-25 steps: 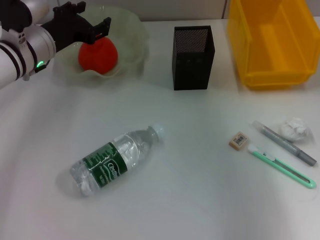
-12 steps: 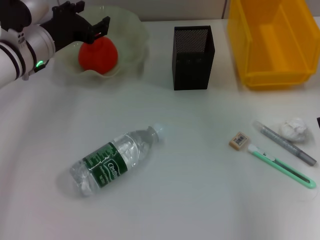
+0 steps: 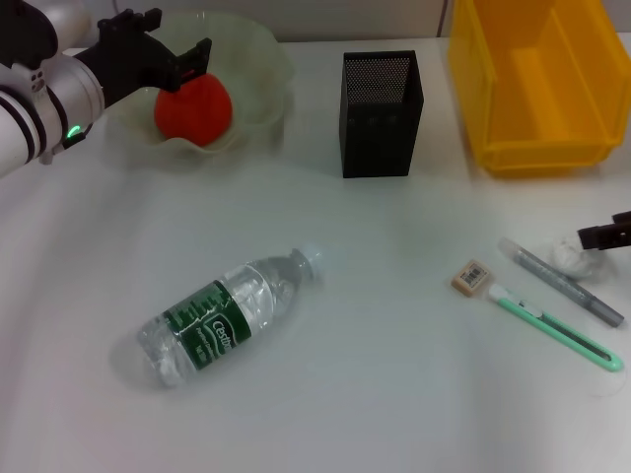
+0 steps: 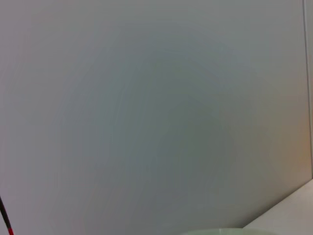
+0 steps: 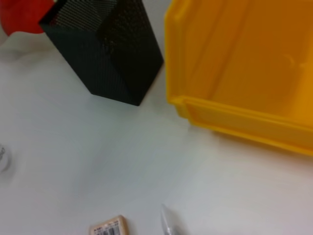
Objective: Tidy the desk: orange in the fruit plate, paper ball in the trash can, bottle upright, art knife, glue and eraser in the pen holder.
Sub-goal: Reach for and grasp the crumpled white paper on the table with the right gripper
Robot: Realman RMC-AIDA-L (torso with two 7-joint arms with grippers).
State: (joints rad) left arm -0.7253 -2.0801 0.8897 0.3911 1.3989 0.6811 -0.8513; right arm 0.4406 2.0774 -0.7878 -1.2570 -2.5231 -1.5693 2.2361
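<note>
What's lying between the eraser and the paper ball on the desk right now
In the head view, the grey glue pen lies slantwise between the eraser and the paper ball; the right gripper comes in above the ball.

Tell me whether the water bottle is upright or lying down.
Lying down: the bottle rests on its side on the desk, cap pointing toward the pen holder. No claw touches it.

Left gripper [image 3: 166, 59] raised at far left, jaws apart; right gripper [image 3: 603, 234] at right edge.
</note>
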